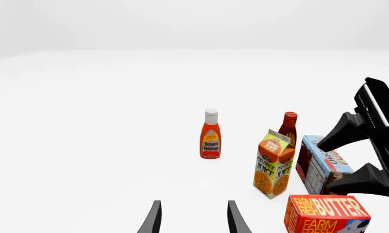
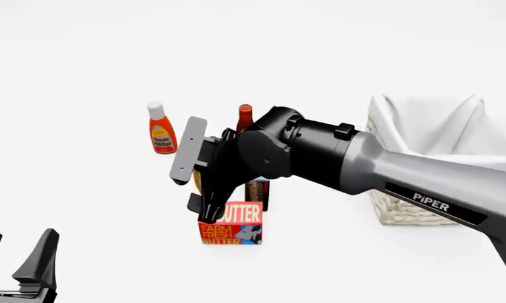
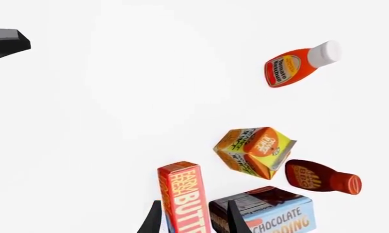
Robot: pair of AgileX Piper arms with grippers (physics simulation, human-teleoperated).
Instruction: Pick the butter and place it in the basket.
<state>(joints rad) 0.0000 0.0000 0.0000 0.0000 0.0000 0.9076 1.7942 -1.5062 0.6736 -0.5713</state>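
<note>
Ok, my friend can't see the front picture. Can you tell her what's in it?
A black and grey robot arm reaches from the right, its gripper above a red butter box standing on a white table. A ketchup bottle stands behind, a white basket to the right.

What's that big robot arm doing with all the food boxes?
The right arm's end effector has its two fingers open above the butter, so it looks ready to grab it. The butter stands on the table, not lifted. The basket waits off to the right for it. The ketchup bottle, orange juice carton and chocolate pudding box just stand nearby. The left end effector is open and holds nothing.
</note>
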